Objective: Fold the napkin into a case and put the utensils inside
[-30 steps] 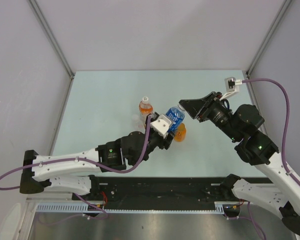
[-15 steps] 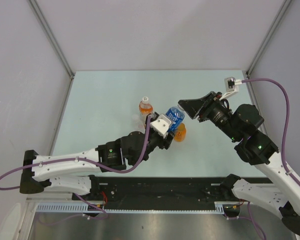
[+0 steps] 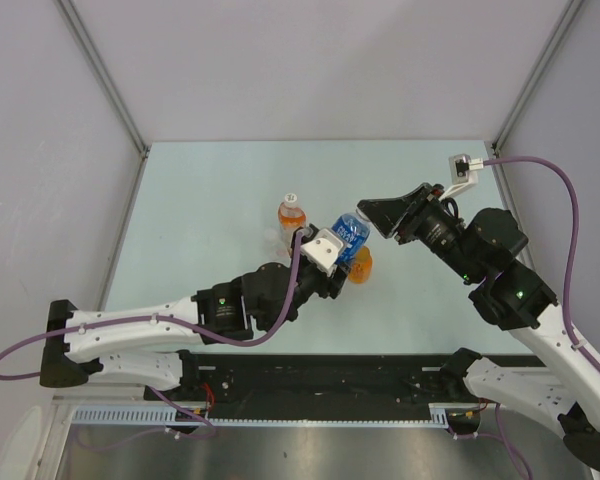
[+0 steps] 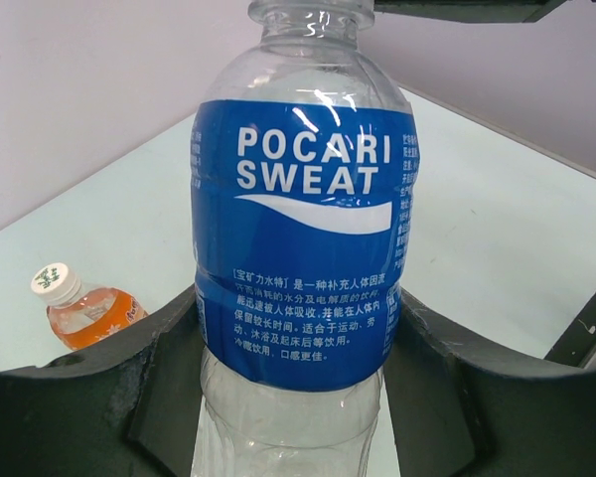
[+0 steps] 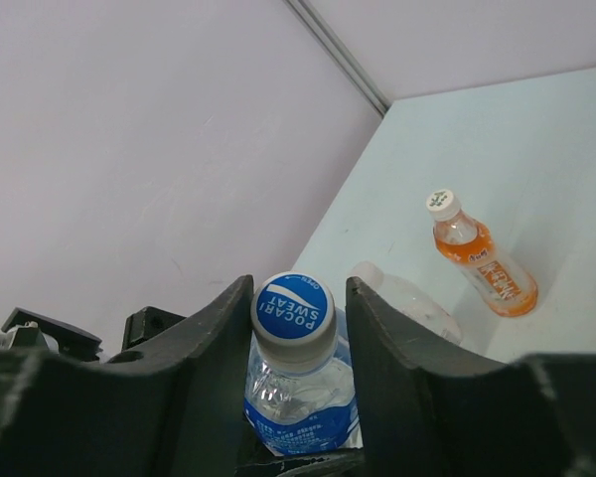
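The blue bottle point(image 3: 350, 234) is up in the air over the middle of the table point(image 3: 200, 190). It lies on a slant. Its long side runs from the left gripper point(image 3: 338, 248) up to the right gripper point(image 3: 368, 214), and its top end points at the right gripper.

The left gripper is clamped on the bottle's body. In the left wrist view its dark fingers point(image 4: 159, 378) press on both sides, just at the bottom edge of the blue label.

The right gripper's jaws stand a little apart, one on each side of the cap point(image 5: 293, 310). A thin gap shows beside the cap, so they are not pinching it.

Only the left wrist view clearly shows the big white words on the label. Only the right wrist view shows the round blue and white top of the cap. The top view shows both arms meeting at the bottle.

An orange bottle point(image 3: 291, 214) with a white cap stands on the table just past the left gripper. A clear bottle point(image 5: 407, 298) lies close beside it. The top view also shows a round orange thing point(image 3: 361, 268) under the blue bottle. The left arm hides part of it, and I cannot tell what it is.
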`<state>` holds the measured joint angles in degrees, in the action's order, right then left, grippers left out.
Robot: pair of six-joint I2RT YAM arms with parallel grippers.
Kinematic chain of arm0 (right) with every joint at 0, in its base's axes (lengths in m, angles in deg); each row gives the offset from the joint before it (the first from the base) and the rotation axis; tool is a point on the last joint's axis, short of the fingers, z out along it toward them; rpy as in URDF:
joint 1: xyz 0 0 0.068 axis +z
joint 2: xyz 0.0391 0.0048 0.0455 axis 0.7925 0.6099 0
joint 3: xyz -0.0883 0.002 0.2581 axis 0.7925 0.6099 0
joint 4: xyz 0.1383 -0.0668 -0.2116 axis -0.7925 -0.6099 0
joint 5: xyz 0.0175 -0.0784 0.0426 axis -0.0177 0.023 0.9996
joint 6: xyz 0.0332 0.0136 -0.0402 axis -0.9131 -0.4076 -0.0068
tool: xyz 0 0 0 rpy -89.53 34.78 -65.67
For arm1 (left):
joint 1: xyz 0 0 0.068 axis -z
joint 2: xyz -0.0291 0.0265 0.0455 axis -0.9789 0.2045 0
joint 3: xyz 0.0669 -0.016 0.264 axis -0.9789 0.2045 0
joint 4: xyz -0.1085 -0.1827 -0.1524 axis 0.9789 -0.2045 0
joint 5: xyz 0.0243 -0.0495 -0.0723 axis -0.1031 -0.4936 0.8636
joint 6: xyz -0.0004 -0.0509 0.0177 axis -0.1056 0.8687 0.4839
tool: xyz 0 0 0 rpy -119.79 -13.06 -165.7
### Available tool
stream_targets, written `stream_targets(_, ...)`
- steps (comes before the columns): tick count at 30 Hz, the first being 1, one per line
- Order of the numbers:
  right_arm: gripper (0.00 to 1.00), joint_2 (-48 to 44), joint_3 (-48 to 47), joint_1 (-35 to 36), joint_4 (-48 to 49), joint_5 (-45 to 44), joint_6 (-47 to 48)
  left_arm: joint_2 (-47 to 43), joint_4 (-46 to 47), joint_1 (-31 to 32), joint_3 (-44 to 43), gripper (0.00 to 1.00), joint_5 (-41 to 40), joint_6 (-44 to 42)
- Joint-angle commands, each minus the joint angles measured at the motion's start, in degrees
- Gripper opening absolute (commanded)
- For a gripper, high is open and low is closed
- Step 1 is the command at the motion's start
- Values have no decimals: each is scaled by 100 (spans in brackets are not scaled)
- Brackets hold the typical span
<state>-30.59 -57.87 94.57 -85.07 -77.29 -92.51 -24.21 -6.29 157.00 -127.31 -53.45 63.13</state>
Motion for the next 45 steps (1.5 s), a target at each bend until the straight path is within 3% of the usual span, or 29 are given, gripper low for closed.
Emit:
stream_targets(1,41,-35,-95,12,85,12,51,3,197,30,-53,0,-49,-92)
stream_targets(3,37,-27,-104,12,85,12,51,-15,188,38,-53,0,-49,-84)
stream_targets(6,22,0,-104,12,93,205,60,-24,188,30,-62,0,-49,-84)
stream_targets(7,5,17,-104,21,93,231,77,-24,188,30,-62,0,-49,-75)
stream_targets(8,0,17,-104,13,93,257,103,-67,179,30,-62,0,3,-58)
stream_targets(13,0,61,-95,12,233,775,402,-480,258,-31,70,0,1231,153)
stream_targets(14,0,53,-95,12,269,881,594,-576,241,-101,79,0,2069,223)
stream_targets(17,0,9,-95,12,444,1443,1025,-867,136,-645,35,0,3514,890)
stream_targets(18,0,0,-95,4,506,1862,1157,-998,144,-812,26,0,4563,1266)
stream_targets(21,0,-88,-43,-5,769,2732,1570,-1174,372,-1358,35,0,6078,1882)
stream_targets(27,0,-326,195,-32,1691,4560,1896,-1158,680,-1939,-351,0,8096,2727)
stream_targets(31,0,-290,195,-14,1947,5661,2010,-912,1660,-2185,-387,0,9465,3579)
stream_targets(36,0,-334,187,-14,1851,6505,2257,-525,3069,-2203,-229,0,10084,4828)
stream_targets(45,0,-352,186,-5,1728,7324,2406,134,5477,-2203,-158,0,10313,6515)
